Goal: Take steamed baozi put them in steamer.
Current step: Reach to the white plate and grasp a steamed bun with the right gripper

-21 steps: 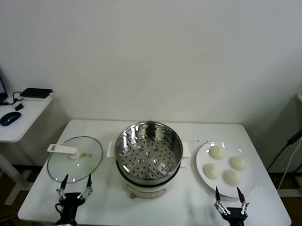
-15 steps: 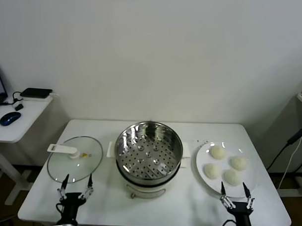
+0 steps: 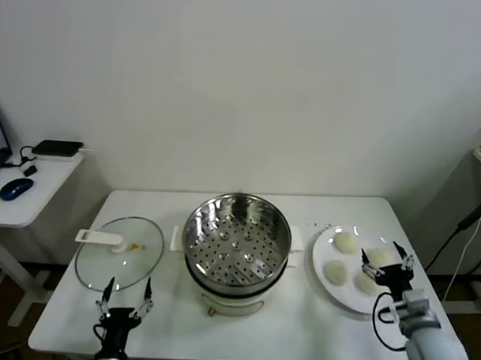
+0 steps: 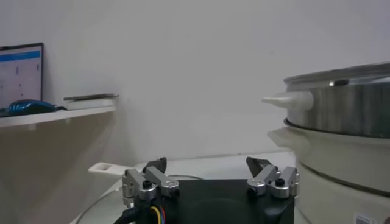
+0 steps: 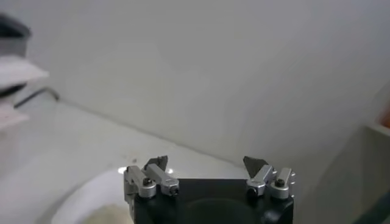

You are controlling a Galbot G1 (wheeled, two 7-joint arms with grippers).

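Several cream-white baozi lie on a white plate (image 3: 330, 246) at the right of the table: one at the back (image 3: 346, 242), one at the front left (image 3: 336, 272), one at the right (image 3: 378, 255) and one at the front (image 3: 366, 284), partly behind my right gripper. My right gripper (image 3: 386, 259) is open and empty, raised over the plate's right side above those two buns. The steel steamer (image 3: 237, 241) stands mid-table with its perforated tray bare. My left gripper (image 3: 127, 295) is open and empty at the table's front left edge, just in front of the lid.
A glass lid (image 3: 119, 252) with a white handle lies left of the steamer. A side desk (image 3: 23, 190) with a mouse stands at far left. The steamer's side (image 4: 341, 103) looms close in the left wrist view. The plate's rim (image 5: 91, 192) shows in the right wrist view.
My right gripper has risen from the table's front edge and moved back and right, over the plate's right side. The left gripper has barely shifted.
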